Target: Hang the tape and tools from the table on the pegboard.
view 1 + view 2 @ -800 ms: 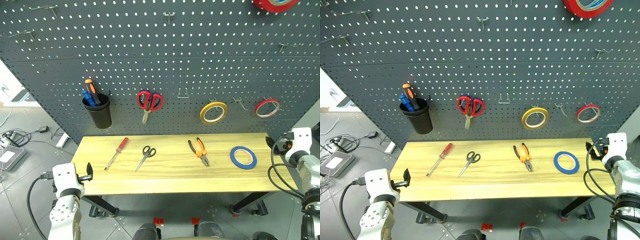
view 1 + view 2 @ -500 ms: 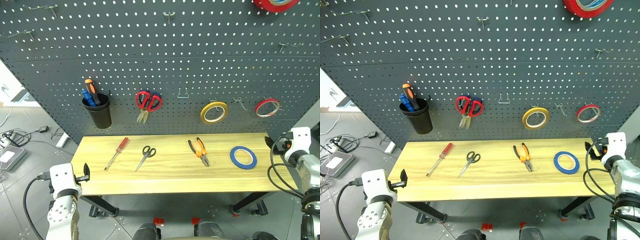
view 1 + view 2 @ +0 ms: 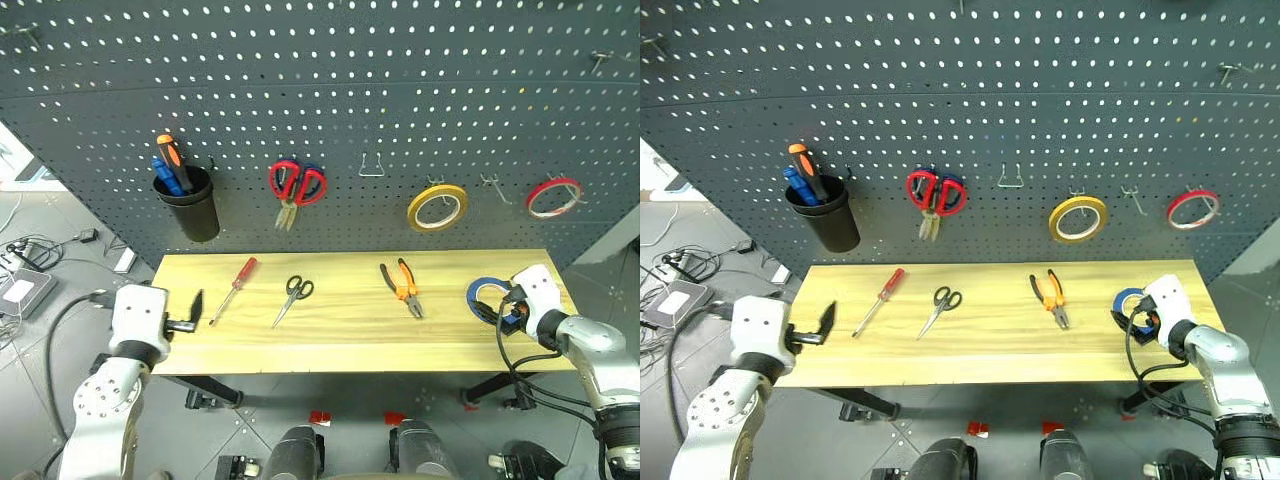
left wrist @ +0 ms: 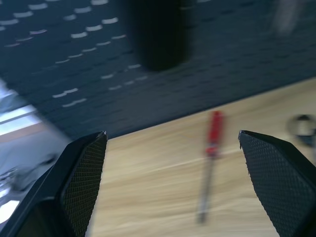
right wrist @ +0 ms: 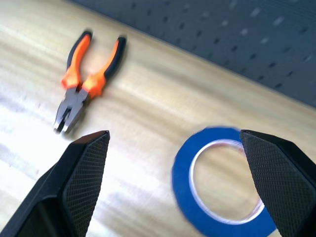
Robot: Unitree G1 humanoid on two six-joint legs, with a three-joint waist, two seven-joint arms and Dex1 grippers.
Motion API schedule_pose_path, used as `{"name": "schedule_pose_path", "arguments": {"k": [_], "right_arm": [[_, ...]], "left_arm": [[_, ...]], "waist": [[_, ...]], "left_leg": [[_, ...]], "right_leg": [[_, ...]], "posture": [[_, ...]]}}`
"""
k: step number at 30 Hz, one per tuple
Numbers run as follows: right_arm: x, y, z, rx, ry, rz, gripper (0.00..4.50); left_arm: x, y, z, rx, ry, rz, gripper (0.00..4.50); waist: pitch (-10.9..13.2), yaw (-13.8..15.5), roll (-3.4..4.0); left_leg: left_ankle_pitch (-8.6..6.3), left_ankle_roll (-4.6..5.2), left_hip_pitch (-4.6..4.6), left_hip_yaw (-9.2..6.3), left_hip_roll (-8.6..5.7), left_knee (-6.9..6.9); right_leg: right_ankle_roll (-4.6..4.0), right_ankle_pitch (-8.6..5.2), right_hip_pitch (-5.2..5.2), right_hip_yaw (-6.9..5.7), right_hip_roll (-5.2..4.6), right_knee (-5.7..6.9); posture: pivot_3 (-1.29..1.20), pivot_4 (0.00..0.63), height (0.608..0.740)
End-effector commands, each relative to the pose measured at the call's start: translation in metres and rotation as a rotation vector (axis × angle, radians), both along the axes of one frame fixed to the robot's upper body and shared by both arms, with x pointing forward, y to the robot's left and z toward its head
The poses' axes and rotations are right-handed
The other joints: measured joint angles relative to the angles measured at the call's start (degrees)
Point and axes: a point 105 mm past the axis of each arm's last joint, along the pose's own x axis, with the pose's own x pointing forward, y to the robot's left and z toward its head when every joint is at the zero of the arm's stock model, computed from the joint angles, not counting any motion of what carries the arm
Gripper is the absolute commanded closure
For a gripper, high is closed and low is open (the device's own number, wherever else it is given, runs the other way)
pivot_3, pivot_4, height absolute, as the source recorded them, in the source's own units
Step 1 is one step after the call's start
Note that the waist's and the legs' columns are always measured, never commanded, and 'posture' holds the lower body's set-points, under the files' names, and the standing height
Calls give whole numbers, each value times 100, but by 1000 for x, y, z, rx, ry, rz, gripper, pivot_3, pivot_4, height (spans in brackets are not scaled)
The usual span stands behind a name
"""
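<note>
Since a moment ago both arms have been brought in over the table point(image 3: 350, 350) from its two ends, and the head camera has tipped downward, so the shift of the pegboard point(image 3: 330, 90) in the picture is to be read as camera motion, not as movement of the board. The right gripper point(image 5: 177, 163) is now held just above the blue tape ring point(image 5: 222, 180), which lies flat near the table's right end; its fingers point(image 5: 81, 182) are spread wide to either side of the ring and nothing is grasped. The left gripper point(image 4: 173, 187) has been advanced to the table's left edge, aimed toward the red-handled screwdriver point(image 3: 233, 289); its jaws are likewise fully parted and empty, and the screwdriver is not yet touched. None of the task's things has been lifted: the screwdriver, the black-handled scissors point(image 3: 291, 297) and the orange-and-black pliers point(image 3: 400, 287) are laid in a row along the plank top, well apart from one another, with the tape furthest right. On the board, the red-handled scissors point(image 3: 293, 186), the yellow roll point(image 3: 437, 207), the thin red roll point(image 3: 556, 196) and the black cup point(image 3: 189, 205) holding a screwdriver are already hung. A free hook point(image 3: 371, 166) is seen between the red scissors and the yellow roll. The approach is judged to be nearly complete; a grasp of the tape by the right gripper is probably the first step, with all hanging still to be done.
</note>
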Motion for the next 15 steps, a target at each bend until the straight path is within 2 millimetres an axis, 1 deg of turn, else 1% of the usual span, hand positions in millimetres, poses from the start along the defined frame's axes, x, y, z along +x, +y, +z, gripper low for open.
{"name": "schedule_pose_path", "arguments": {"k": [1,5,7,11,13,15], "right_arm": [[6,9,12,-55,-9,14,0],[11,10,6,-83,47,13,0],[14,12,4,-103,56,38,0],[28,9,-4,-120,104,14,0],[37,6,-11,-123,141,-5,0],[44,4,-17,-143,173,-10,0]], "left_arm": [[7,-40,9,7,25,-232,12],[11,-69,6,23,68,-419,12],[12,-78,7,23,72,-484,12],[19,-93,8,32,83,-589,12],[23,-102,9,35,79,-634,12],[26,-110,9,30,79,-676,12]], "waist": [[96,-37,-24],[268,-100,-33],[333,-164,-38],[441,-224,-48],[464,-246,-52],[509,-284,-58]], "left_leg": [[0,0,-8,-2,8,0],[0,0,-15,5,12,0],[0,0,-18,7,14,-1],[1,0,-40,18,16,1],[4,-1,-79,22,15,14],[14,-14,-102,24,16,21]], "right_leg": [[-5,3,-9,0,8,1],[-12,7,-22,3,14,2],[-12,7,-24,2,14,-2],[-13,6,-49,4,14,-3],[-11,7,-94,6,13,10],[-10,8,-116,4,13,18]], "posture": [[-165,244,740],[-192,271,740],[-196,276,740],[-206,293,740],[-209,301,740],[-209,305,740]]}}
